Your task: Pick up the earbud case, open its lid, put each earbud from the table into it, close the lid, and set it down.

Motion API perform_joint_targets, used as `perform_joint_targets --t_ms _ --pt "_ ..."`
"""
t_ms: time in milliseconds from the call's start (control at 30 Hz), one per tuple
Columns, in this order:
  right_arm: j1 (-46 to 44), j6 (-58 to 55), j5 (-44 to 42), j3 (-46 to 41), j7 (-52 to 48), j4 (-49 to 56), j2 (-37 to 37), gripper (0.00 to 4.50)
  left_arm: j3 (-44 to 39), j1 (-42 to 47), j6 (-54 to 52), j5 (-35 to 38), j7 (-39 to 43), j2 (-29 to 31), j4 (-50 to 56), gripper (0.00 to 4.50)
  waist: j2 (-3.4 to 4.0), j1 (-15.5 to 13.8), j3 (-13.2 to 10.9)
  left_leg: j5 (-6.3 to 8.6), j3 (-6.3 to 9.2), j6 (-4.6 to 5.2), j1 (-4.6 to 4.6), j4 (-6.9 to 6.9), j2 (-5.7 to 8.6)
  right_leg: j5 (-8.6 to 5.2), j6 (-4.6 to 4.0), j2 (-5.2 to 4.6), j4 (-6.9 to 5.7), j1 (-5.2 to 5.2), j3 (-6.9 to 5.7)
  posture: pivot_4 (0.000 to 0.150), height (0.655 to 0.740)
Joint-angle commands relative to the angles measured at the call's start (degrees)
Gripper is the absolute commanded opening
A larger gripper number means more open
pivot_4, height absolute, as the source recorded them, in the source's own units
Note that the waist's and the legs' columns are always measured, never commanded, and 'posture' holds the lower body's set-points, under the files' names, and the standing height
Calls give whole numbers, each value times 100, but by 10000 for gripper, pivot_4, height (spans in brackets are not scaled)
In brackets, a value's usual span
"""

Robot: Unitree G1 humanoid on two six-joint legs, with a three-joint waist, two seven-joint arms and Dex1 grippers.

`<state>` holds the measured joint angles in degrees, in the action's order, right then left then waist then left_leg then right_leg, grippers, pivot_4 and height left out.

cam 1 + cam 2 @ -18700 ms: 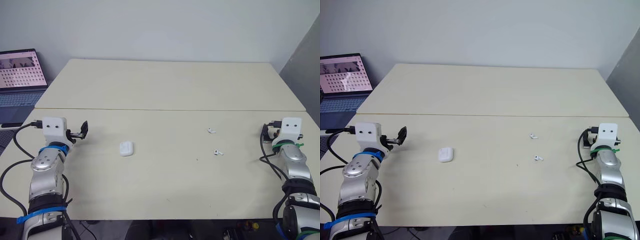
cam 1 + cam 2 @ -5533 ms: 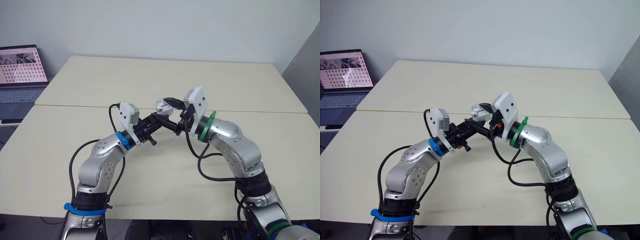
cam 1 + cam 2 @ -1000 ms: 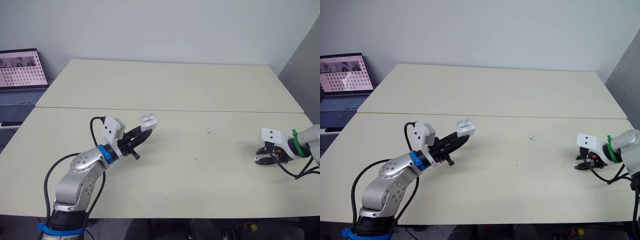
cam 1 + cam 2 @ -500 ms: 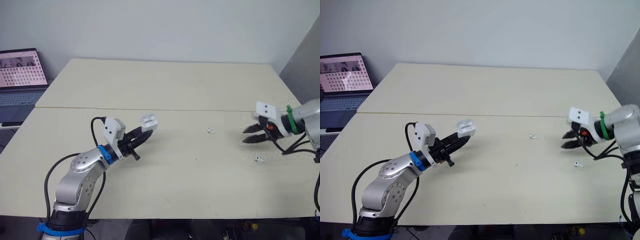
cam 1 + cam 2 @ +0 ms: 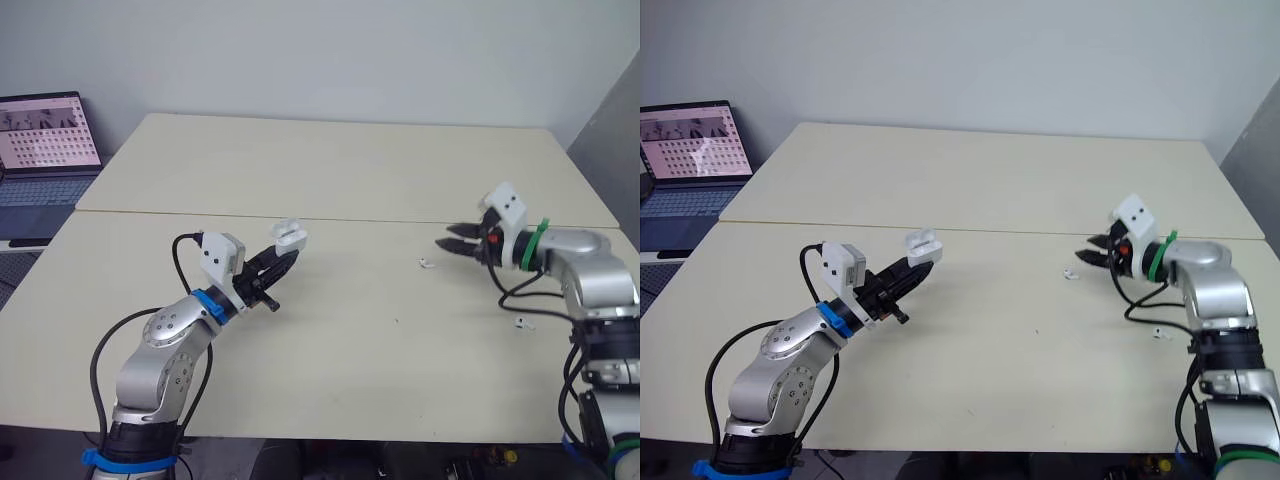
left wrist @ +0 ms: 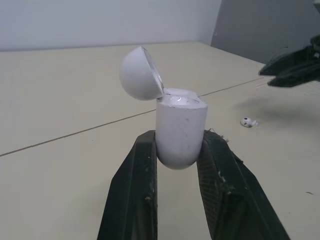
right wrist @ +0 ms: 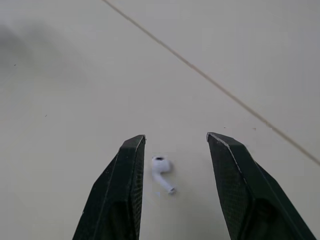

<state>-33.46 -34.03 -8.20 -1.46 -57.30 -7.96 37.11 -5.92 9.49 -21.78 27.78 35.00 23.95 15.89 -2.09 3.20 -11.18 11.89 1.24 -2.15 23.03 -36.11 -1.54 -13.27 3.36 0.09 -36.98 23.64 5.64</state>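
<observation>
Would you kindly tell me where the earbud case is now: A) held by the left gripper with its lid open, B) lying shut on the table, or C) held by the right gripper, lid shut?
A: the left gripper clamps the earbud case, and its lid is hinged open.

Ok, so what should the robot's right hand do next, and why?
Probably ease the right gripper down and close it on the earbud. In the right wrist view that earbud lies on the table in line with the gap between the open fingers. The left gripper holds the earbud case with its lid open, ready to take it.
</observation>
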Motion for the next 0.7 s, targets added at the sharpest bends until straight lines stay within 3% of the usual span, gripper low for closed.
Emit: perform_joint_targets --t_ms 33,333,567,700 --pt "-240 390 46 236 -246 3 255 20075 6 140 95 21 105 53 153 7239 0 6 0 0 -3 0 -1 -1 0 0 -1 0 0 0 3 1500 7400" --pt "-980 1000 478 1214 -810 -1118 235 20075 105 362 73 -3 255 74 38 7239 0 24 0 0 -3 0 -7 1 -6 -2 -6 9 -2 -1 2 1500 7400" --pt "-1442 1102 739 1519 -872 -1833 65 42313 82 135 45 -3 171 80 260 7239 0 14 0 0 1 0 -1 3 -6 1 -1 8 -2 3 0 1500 7400" --pt "-1651 1086 908 1699 -881 -2232 -101 42313 68 36 27 -5 126 95 369 7239 0 24 0 0 1 0 -3 2 -6 0 -2 8 -4 3 0 1500 7400"
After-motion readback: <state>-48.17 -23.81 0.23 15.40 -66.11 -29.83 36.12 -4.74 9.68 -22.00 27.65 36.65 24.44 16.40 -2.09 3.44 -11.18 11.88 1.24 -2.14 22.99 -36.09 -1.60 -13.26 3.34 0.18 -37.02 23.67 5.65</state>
